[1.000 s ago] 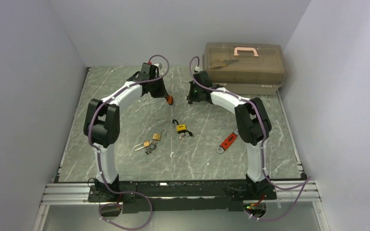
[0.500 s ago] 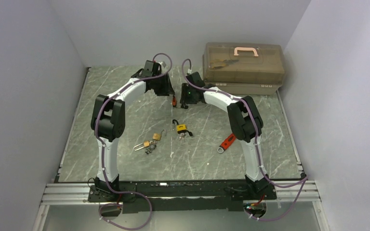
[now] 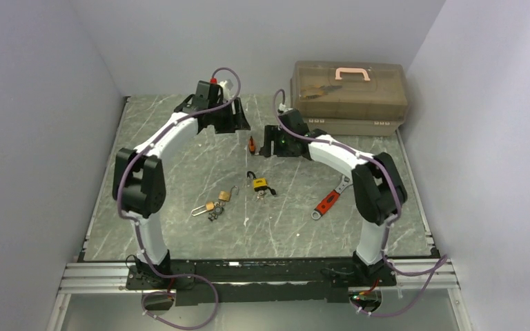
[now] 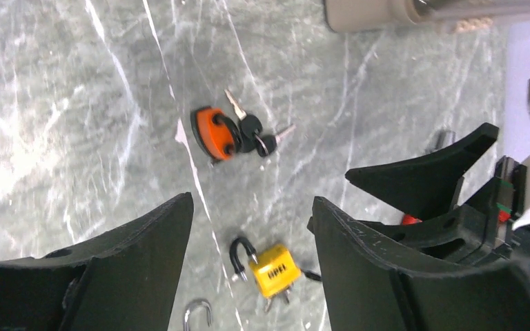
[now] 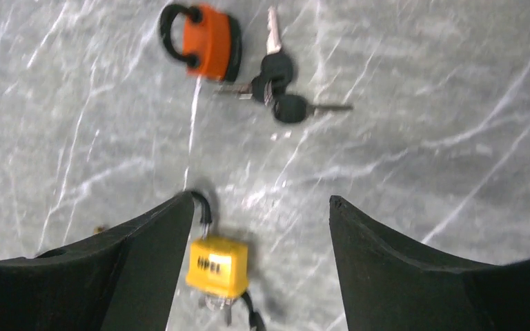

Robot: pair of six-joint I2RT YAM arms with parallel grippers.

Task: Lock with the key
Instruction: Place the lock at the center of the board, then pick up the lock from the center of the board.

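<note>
An orange padlock (image 3: 251, 144) with a black shackle lies on the marble table (image 3: 179, 165) between my two grippers, a bunch of black-headed keys (image 5: 278, 84) at its base. The left wrist view shows this orange padlock (image 4: 213, 132) and its keys (image 4: 253, 131) beyond my open left gripper (image 4: 252, 201). From above, the left gripper (image 3: 240, 124) hangs just behind the lock and the right gripper (image 3: 269, 142) just to its right. A yellow padlock (image 5: 216, 265) with an open black shackle lies under my open right gripper (image 5: 260, 198). Neither gripper holds anything.
Two brass padlocks (image 3: 217, 201) lie left of the yellow padlock (image 3: 260, 184). A red-handled wrench (image 3: 328, 199) lies beside the right arm. A translucent brown toolbox (image 3: 348, 93) with a pink handle stands at the back right. Grey walls enclose the table.
Both grippers have opened. The orange padlock, held up by the left gripper a second ago, now lies on the table, and the left gripper has drawn back from it.
</note>
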